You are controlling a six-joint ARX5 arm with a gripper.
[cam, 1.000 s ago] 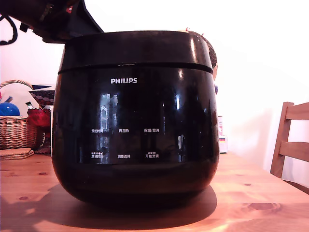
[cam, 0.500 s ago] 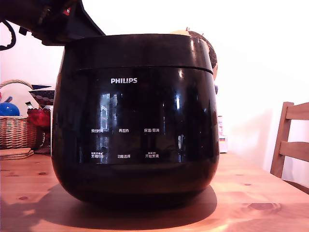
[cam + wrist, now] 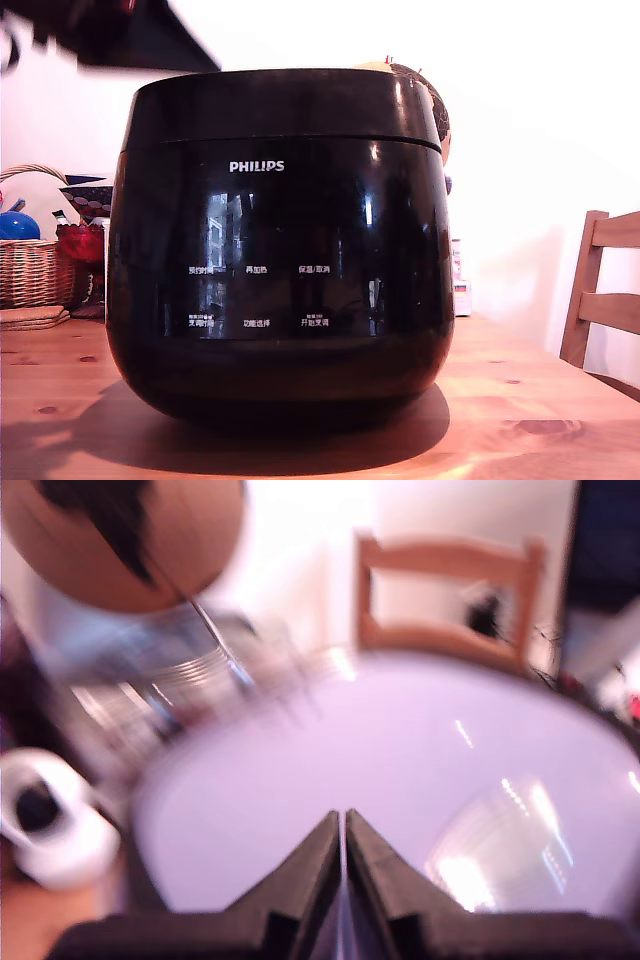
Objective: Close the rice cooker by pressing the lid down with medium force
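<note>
One arm blurs at the exterior view's eleven o'clock, above the lid (image 3: 285,103).
My gripper (image 3: 344,825) has its fingers pressed together, empty; the rice cooker (image 3: 280,260) sits lidded.

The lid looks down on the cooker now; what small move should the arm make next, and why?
Probably lift the gripper straight up and away. In the exterior view the lid sits level on the rice cooker, with only a thin seam between them, so pressing seems done. The wrist view shows the fingers closed together above the lid's top, holding nothing.
</note>
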